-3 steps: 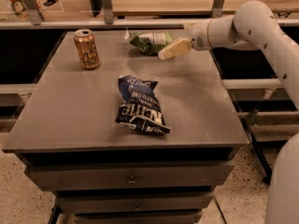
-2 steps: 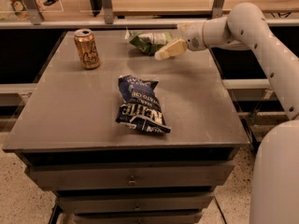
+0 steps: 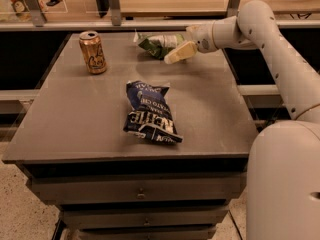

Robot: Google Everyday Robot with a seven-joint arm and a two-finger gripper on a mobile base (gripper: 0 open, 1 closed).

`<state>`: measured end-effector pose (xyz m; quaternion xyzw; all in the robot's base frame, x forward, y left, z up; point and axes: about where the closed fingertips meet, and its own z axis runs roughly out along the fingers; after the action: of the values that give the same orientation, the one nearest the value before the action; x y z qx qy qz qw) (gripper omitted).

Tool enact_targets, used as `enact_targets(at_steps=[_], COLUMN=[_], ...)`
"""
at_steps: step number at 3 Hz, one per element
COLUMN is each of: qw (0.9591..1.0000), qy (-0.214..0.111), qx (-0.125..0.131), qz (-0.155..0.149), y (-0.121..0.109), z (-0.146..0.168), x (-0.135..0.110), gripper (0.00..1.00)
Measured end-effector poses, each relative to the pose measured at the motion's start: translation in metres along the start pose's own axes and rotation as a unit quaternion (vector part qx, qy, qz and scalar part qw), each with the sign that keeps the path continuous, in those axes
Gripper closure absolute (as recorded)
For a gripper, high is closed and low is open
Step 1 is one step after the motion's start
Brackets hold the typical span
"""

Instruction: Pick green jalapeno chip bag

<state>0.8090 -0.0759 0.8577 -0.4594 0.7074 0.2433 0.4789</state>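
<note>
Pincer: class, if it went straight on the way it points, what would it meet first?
Probably the green jalapeno chip bag, lying just ahead of the pincer; depth is unclear.

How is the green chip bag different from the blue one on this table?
The green jalapeno chip bag is smaller than the dark blue chip bag. The green bag lies at the table's far edge; the blue bag lies near the middle. The gripper is beside the green bag, far from the blue bag. Both are crumpled.
</note>
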Motion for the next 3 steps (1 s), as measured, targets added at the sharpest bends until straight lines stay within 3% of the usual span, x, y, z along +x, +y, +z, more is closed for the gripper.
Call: enact_targets(at_steps=[1, 2, 3], qw=[0.9999, 0.9998, 0.9995], qy=[0.015, 0.02, 0.022], qx=[0.002, -0.008, -0.023], qz=[0.002, -0.001, -0.005], y=[-0.007, -0.01, -0.009], z=[0.003, 0.01, 0.019], x=[0.007, 0.009, 0.008], gripper=[0.0, 0.17, 0.42])
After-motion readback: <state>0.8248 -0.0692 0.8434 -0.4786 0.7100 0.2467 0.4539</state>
